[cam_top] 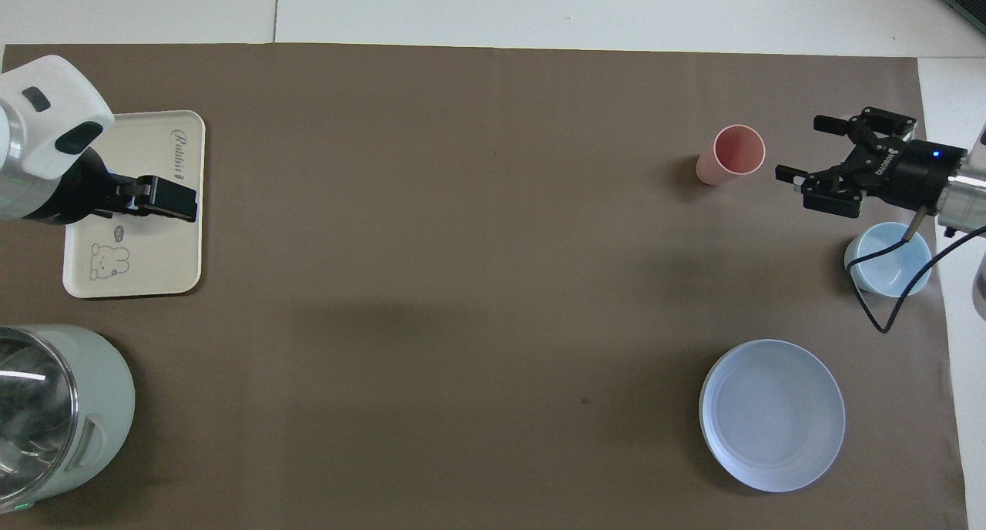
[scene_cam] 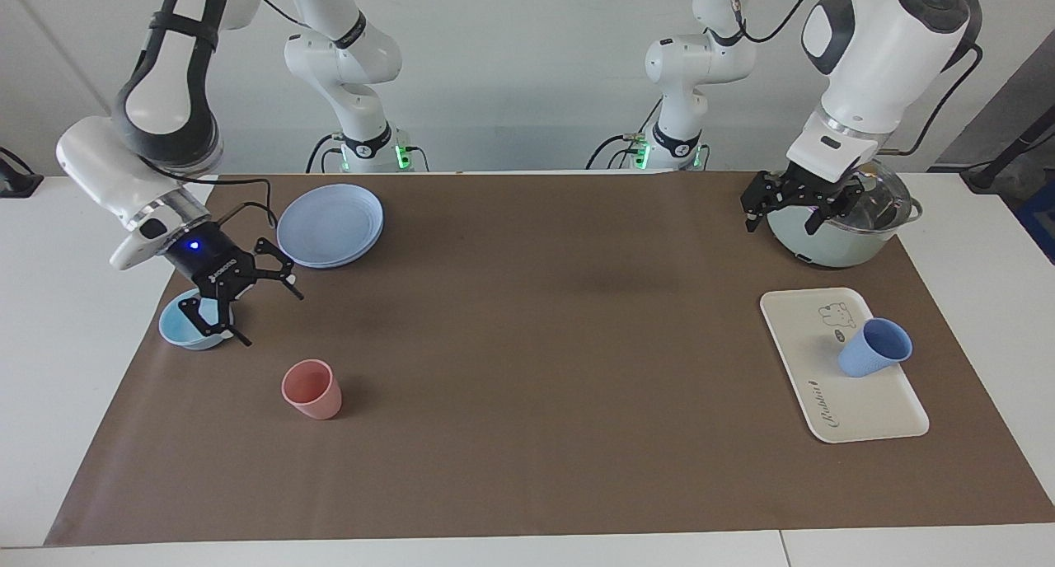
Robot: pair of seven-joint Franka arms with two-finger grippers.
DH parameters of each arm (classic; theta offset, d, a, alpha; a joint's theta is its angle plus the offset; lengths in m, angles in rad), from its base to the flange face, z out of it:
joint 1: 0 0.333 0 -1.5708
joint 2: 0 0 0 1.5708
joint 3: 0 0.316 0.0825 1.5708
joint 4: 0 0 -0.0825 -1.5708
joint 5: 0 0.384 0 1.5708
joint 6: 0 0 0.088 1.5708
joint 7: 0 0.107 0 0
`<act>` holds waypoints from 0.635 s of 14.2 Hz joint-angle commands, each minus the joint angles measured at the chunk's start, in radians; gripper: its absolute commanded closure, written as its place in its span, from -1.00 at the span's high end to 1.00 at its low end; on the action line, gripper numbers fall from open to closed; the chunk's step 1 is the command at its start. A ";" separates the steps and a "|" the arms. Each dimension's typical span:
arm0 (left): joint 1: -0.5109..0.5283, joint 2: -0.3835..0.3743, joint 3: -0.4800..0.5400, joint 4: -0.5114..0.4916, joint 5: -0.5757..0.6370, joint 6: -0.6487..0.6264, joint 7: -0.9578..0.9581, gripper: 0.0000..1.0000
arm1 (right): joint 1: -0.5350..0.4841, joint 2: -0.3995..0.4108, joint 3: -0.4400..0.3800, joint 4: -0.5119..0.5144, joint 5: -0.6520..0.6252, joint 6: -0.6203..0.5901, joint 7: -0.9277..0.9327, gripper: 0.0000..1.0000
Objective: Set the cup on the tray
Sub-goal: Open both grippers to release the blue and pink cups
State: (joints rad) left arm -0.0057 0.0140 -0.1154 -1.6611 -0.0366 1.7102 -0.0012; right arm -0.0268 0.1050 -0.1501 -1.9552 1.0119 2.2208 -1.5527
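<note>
Facing view: the blue cup [scene_cam: 874, 347] is sitting upright on the cream tray [scene_cam: 857, 414], at the left arm's end of the table. The left gripper [scene_cam: 793, 206], jaws apart, is hanging by a lidded pot [scene_cam: 849, 246]. The right gripper [scene_cam: 247, 303], jaws apart, is hovering beside a small blue bowl [scene_cam: 180, 330]. A pink cup [scene_cam: 311, 390] is standing alone, seemingly empty. Overhead, the left gripper is hiding the blue cup.

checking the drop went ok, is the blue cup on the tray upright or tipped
Upright. The blue cup stands on its narrow base on the tray, open mouth up, and neither claw is touching it.
</note>
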 commanded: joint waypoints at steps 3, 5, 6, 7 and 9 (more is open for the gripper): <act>-0.037 -0.039 0.040 -0.039 -0.016 0.002 0.013 1.00 | 0.064 -0.120 0.007 0.006 -0.464 -0.007 0.528 1.00; -0.036 -0.037 0.040 -0.014 -0.006 -0.029 0.009 1.00 | 0.065 -0.134 0.009 0.082 -0.676 -0.132 0.798 1.00; -0.028 -0.039 0.042 0.006 0.001 -0.058 0.007 1.00 | 0.065 -0.131 0.015 0.148 -0.787 -0.224 0.924 1.00; -0.024 -0.040 0.040 0.027 0.041 -0.084 0.010 1.00 | 0.065 -0.125 0.036 0.194 -0.846 -0.281 1.038 1.00; -0.019 -0.043 0.037 0.046 0.076 -0.122 0.010 1.00 | 0.064 -0.133 0.037 0.208 -0.866 -0.305 1.204 1.00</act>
State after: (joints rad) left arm -0.0210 -0.0126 -0.0846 -1.6339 0.0071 1.6361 0.0020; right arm 0.0484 -0.0392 -0.1249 -1.7851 0.1882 1.9532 -0.4892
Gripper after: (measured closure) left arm 0.000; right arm 0.000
